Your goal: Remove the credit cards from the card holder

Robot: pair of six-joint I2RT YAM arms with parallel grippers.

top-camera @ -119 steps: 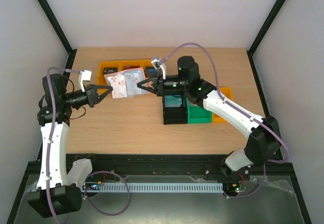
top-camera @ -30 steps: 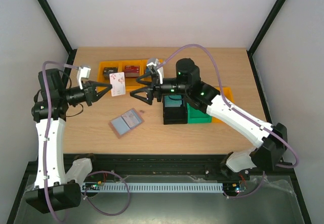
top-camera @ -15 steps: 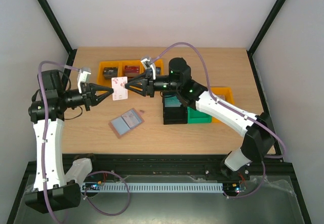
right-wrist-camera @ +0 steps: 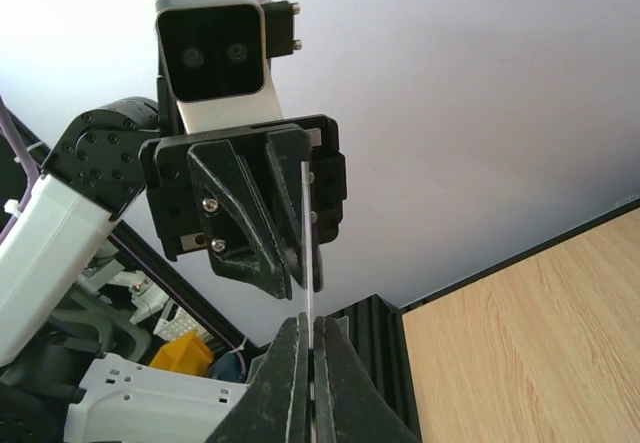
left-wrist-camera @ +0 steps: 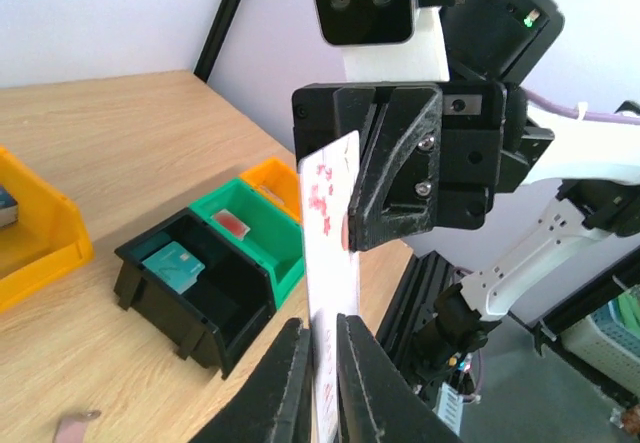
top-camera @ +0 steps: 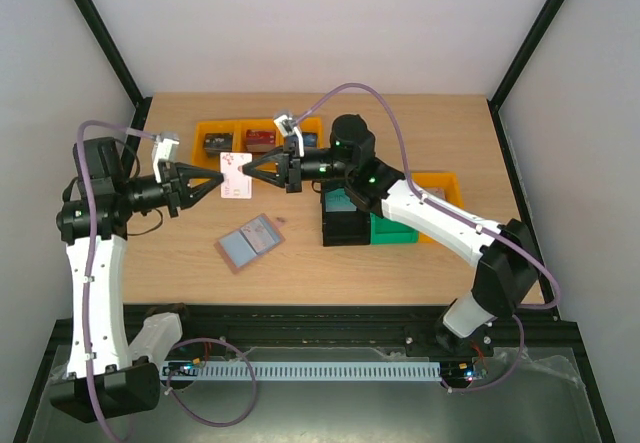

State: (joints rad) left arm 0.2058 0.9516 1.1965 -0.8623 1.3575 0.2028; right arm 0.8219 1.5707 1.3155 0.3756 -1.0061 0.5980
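A white credit card (top-camera: 236,176) with pink-red markings hangs in the air above the table's left half. My left gripper (top-camera: 219,178) is opening at its left edge and my right gripper (top-camera: 251,171) is shut on its right edge. The left wrist view shows the card (left-wrist-camera: 331,213) upright between my left gripper's (left-wrist-camera: 322,341) jaws, with the right gripper's fingers (left-wrist-camera: 392,178) pinching its far end. In the right wrist view the card (right-wrist-camera: 306,233) is edge-on in my right gripper (right-wrist-camera: 310,331). The card holder (top-camera: 247,242) lies open on the table below. A teal card (top-camera: 343,201) lies in the black bin (top-camera: 345,231).
A green bin (top-camera: 392,227) holding a red card (left-wrist-camera: 232,221) stands beside the black bin, with a yellow bin (top-camera: 447,185) behind it. Yellow bins (top-camera: 212,126) with dark and red items line the back. A small brown scrap (top-camera: 281,221) lies near the holder.
My right gripper moved left to the card and shut on its right edge. The left gripper kept the card nearly still. Four seconds ago the holder was held up; it now lies on the table.
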